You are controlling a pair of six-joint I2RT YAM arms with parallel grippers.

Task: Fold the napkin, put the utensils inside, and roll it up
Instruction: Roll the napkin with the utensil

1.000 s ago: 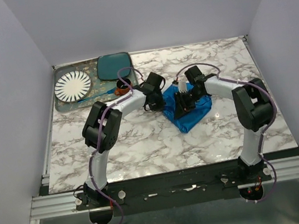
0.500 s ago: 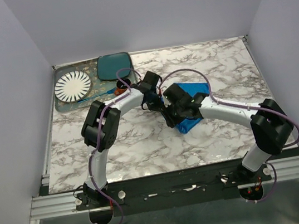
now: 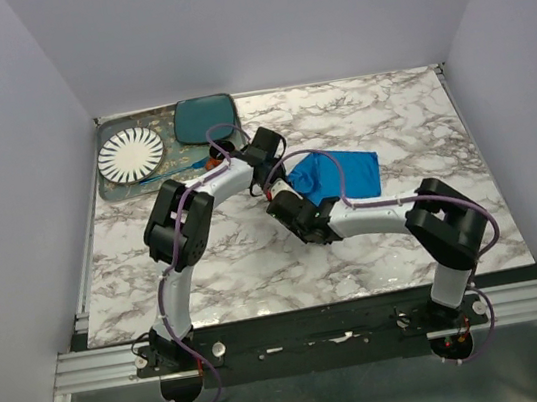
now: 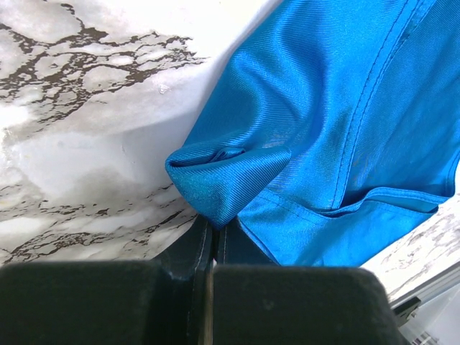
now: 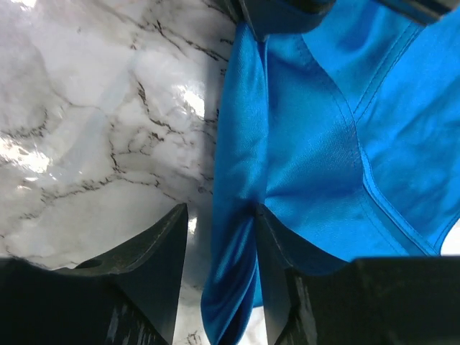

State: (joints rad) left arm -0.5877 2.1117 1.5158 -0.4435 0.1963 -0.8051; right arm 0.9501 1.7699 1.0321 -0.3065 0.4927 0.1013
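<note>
Your left hand clenched on napkin corner; right hand released, straddling edge. Fold unfinished; fork on tray; rolling not started.

napkin: blue cloth, fine twill weave, satin sheen, stitched hem | surface: marble-look, smooth, glossy with glare | left gripper: matt black, plastic-looking | plate: teal, smooth, slight gloss

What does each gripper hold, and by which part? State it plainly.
The left gripper is shut on the napkin, pinching a bunched folded corner. The right gripper holds nothing: its jaws stand open astride the napkin's folded edge.
</note>
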